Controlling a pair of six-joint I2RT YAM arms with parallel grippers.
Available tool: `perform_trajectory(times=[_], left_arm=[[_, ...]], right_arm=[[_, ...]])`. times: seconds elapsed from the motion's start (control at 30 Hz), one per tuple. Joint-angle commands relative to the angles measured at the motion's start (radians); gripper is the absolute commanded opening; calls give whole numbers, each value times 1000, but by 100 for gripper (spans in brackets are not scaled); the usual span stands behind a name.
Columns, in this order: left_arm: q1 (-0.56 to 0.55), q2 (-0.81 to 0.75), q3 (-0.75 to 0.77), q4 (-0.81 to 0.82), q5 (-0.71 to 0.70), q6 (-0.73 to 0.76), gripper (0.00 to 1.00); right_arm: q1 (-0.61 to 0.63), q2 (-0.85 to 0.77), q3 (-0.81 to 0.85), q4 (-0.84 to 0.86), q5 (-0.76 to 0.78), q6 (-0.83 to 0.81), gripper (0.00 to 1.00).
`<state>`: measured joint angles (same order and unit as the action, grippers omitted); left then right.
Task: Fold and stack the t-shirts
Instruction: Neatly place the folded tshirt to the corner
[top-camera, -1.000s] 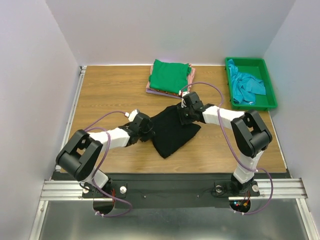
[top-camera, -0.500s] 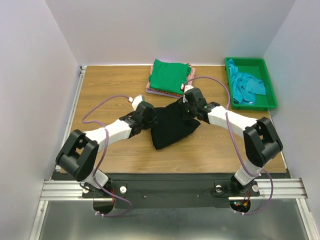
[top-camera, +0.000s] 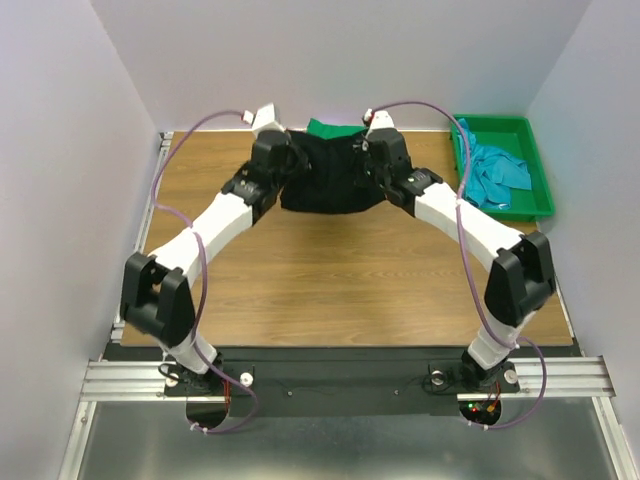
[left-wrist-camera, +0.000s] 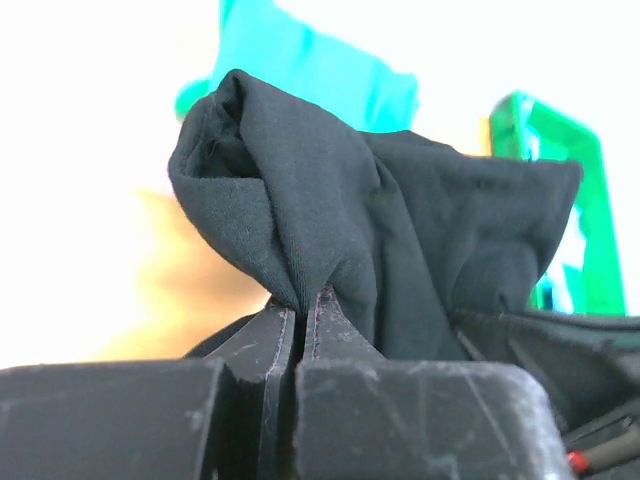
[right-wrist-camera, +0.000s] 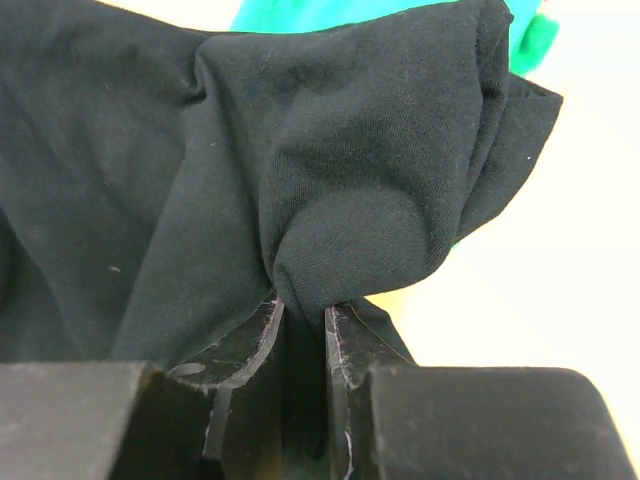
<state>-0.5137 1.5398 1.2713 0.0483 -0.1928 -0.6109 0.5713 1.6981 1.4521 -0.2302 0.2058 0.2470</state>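
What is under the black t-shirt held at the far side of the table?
Only a strip of green t-shirt shows past the far edge of the black t-shirt; anything else beneath is covered.

The black shirt (top-camera: 325, 180) was lying in the middle of the surface (top-camera: 330, 280). Now it is up at the back, over the green shirt (top-camera: 322, 126). Only a thin bit of green peeks out behind it. The black shirt looked long and slanted before. Now it is spread wide from side to side. The left arm (top-camera: 215, 225) and the right arm (top-camera: 465, 220) were bent and low near the middle. Now both reach far out to the back. Both jaws have squeezed tighter and pinch the black cloth.
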Motion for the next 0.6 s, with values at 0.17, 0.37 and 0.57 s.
perform_trajectory(times=[0.17,0.37,0.57], left_arm=[[129,375,558,44,229,138,0],[167,627,836,36,256,154,0],[188,833,1057,33,248,163,0]], right_arm=[[-71,238,322,22,103,49,1],[-151,437,488,22,24,40,0],[-195,581,594,19,-69,54,3]])
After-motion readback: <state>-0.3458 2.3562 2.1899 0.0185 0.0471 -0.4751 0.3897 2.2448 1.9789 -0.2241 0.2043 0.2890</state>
